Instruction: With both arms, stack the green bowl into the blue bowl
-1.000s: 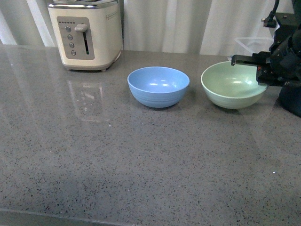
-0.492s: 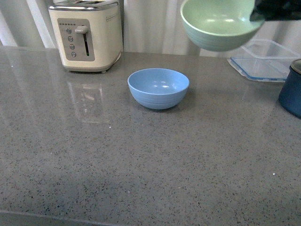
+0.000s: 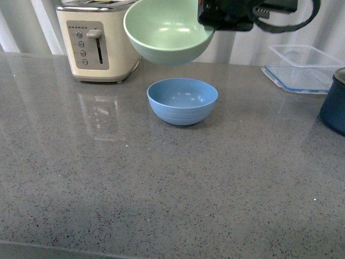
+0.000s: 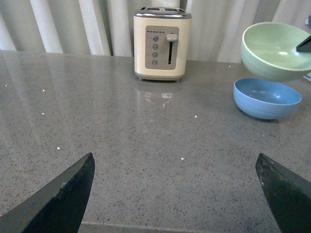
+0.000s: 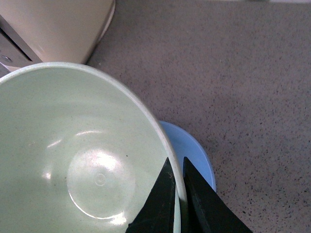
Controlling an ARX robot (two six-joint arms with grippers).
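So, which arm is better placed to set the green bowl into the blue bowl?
Right. The right fingers pinch the rim of the green bowl, lifted partly over the blue bowl. The left fingers are open, away from both.

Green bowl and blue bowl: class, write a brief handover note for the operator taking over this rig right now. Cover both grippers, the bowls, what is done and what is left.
Grippers: the right gripper is shut on the rim of the green bowl and holds it in the air. The left gripper is open and empty, over the counter, apart from both bowls.
Bowls: the blue bowl sits upright and empty on the counter. The green bowl hangs above it, offset toward the toaster.
Done: the green bowl is off the counter and nearly over the blue bowl.
Left: centre it, lower it into the blue bowl, release.
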